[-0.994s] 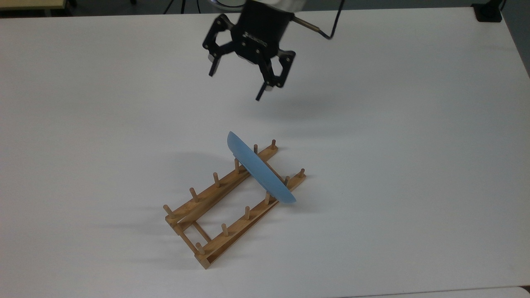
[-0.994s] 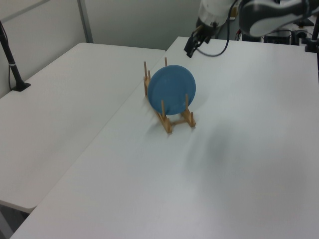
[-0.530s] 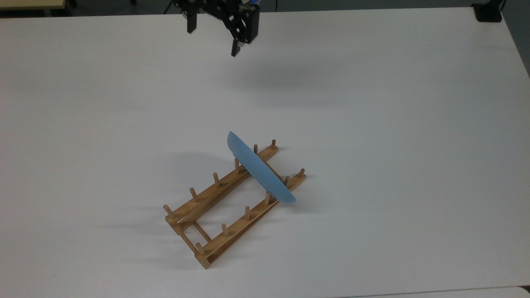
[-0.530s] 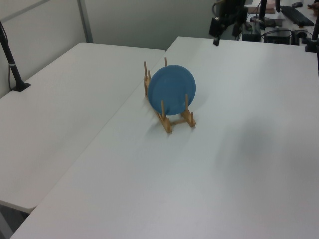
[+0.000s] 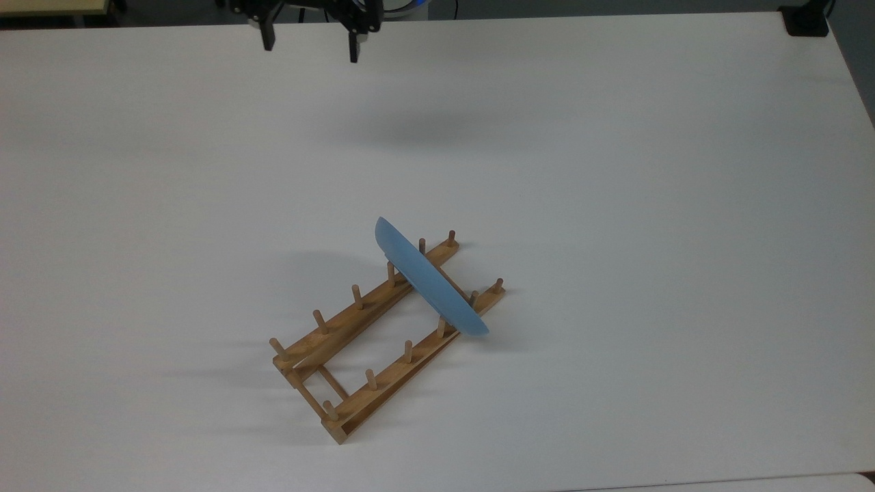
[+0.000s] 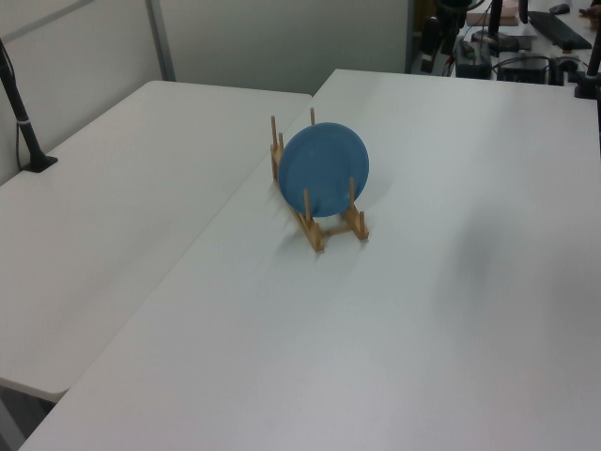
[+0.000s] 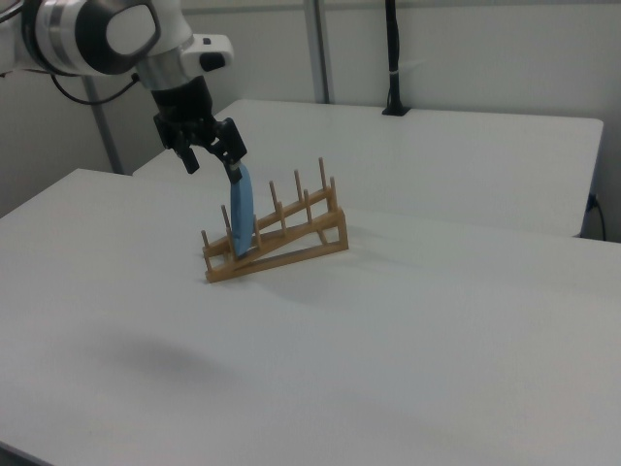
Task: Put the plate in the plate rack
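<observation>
The light-blue plate stands on edge in the wooden plate rack, held between pegs near the rack's far-right end in the top view. In the left view the plate faces the camera, with the plate rack under it. The right view has the plate edge-on in the plate rack. My gripper hangs open and empty at the top view's upper edge, well away from the rack. In the right view the gripper is up in the air, its fingers spread.
The rack sits mid-table on a white table. A second white table adjoins it at the left view's left, carrying a black pole. A black mount sits on the top view's far-right corner.
My open gripper has pulled away from above the rack, up and toward the top view's upper left. The plate and rack have not moved.
</observation>
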`<move>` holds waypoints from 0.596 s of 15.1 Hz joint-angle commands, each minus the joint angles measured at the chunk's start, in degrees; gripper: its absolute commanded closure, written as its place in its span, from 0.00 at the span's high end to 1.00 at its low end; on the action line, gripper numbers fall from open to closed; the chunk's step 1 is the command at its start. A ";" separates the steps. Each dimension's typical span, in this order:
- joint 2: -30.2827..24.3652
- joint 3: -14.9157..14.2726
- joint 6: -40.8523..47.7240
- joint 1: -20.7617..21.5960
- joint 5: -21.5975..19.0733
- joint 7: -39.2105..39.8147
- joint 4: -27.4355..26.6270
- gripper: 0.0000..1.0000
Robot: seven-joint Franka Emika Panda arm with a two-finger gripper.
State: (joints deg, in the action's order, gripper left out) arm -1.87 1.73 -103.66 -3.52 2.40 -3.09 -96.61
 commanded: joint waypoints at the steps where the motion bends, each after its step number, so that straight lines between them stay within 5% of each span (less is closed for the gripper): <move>1: -1.82 -3.13 1.79 0.44 -3.45 8.97 -0.86 1.00; 9: -1.47 -4.89 3.29 0.35 -5.30 10.21 0.72 1.00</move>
State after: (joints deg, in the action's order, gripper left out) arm -2.84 -1.75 -101.96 -3.54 -1.05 5.49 -96.16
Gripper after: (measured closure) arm 0.000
